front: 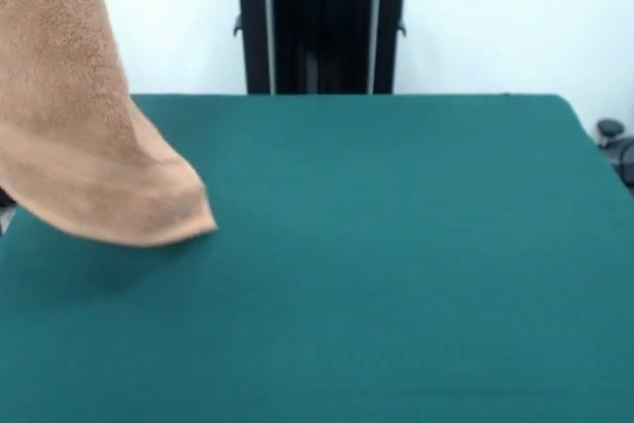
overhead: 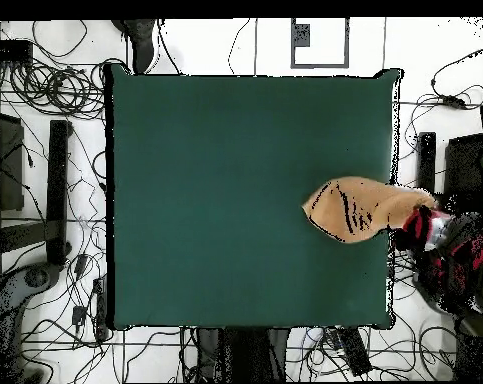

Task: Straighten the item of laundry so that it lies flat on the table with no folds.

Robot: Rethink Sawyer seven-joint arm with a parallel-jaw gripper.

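Towel (overhead: 350, 208) bunched, long axis across table (overhead: 235, 200) edge, tip inward.

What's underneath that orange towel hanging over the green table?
Beneath the light orange-tan terry towel only the dark green felt table shows, shadowed under its bunched lower end. Whatever holds the towel up is hidden; the overhead view shows red-and-black shapes beside it.

Bunched orange-tan towel (front: 89, 146) over table (front: 396, 264) edge
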